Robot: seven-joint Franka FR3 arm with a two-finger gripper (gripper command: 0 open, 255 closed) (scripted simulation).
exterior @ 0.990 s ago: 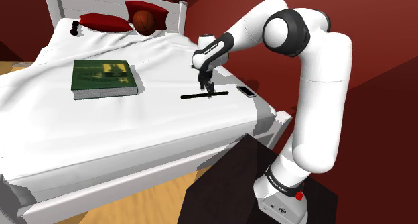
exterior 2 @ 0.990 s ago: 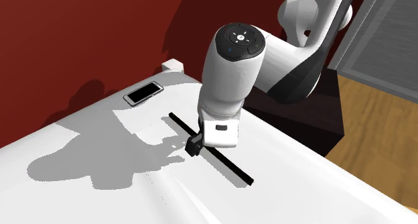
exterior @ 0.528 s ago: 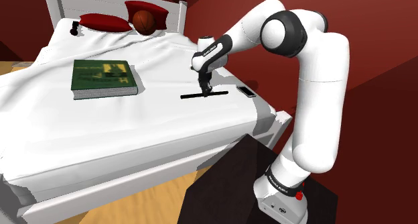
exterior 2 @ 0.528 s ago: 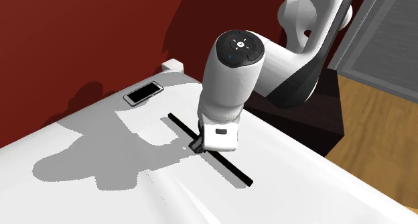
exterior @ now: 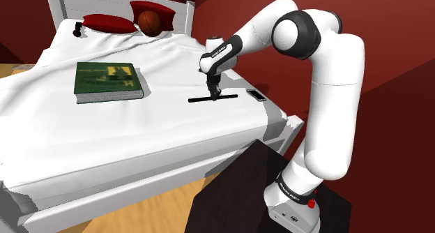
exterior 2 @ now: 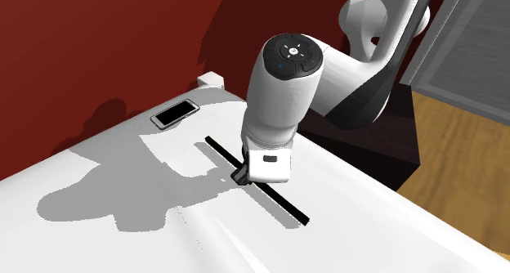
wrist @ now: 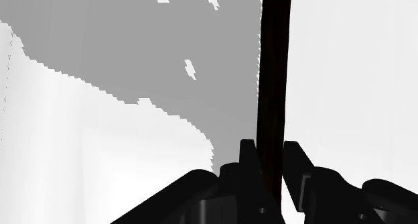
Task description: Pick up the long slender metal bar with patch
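one bar [wrist: 274, 68], clasped by one claw [wrist: 269, 155].

we see a matt black bar [wrist: 273, 75] and a smooth white cloth sheet [exterior: 139, 134]. the floor [exterior 2: 466, 173] looks like wood.

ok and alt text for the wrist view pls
The gripper clasps a long thin black bar between its two black fingers, with the bar lying on white bedding. A grey shadow falls on the bedding beside the bar.
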